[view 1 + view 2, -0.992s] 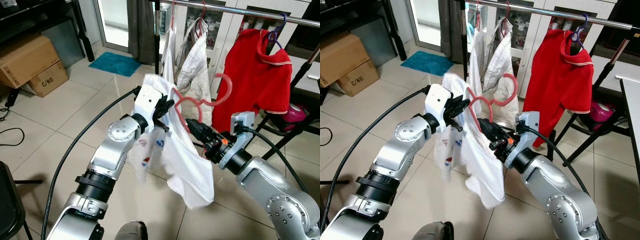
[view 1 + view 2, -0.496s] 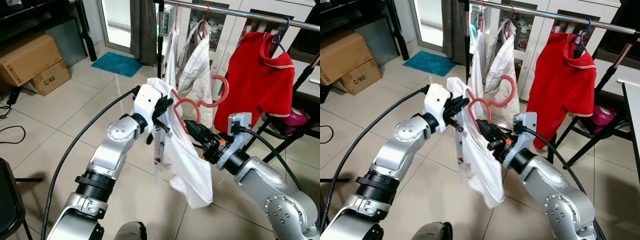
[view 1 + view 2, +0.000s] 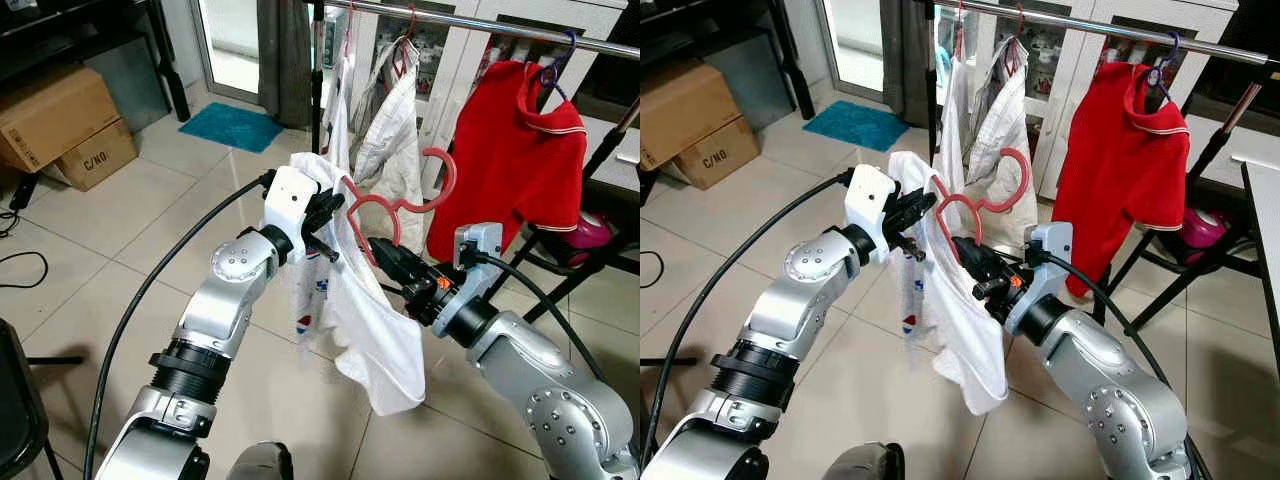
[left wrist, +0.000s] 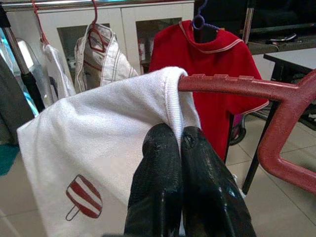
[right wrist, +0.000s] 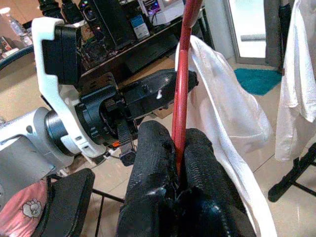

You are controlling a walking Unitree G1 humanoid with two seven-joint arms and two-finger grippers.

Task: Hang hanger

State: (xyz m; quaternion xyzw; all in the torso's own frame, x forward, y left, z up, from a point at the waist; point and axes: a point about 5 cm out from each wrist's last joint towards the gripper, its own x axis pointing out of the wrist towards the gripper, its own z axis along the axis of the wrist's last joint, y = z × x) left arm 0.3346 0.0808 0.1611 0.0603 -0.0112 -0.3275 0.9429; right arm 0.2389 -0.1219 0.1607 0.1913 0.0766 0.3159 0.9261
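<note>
A red plastic hanger (image 3: 400, 205) carries a white t-shirt (image 3: 365, 320) with a small red-striped print, held in mid-air below the metal clothes rail (image 3: 500, 25). My left gripper (image 3: 328, 212) is shut on the shirt's collar (image 4: 173, 106) where it wraps the hanger's arm (image 4: 232, 85). My right gripper (image 3: 385, 255) is shut on the hanger's red bar (image 5: 183, 89) from the other side. The hanger's hook (image 3: 445, 175) points up toward the rail, well below it.
On the rail hang a red polo shirt (image 3: 510, 150) on a purple hanger and pale garments (image 3: 385, 130) on red hangers. Cardboard boxes (image 3: 60, 125) stand at the left, a blue mat (image 3: 232, 127) lies on the tiled floor, and a dark stand's legs (image 3: 560, 270) are at the right.
The shirt still hangs under the hanger at about the same height, its print in view as before. Both grippers keep their hold and have barely shifted.
</note>
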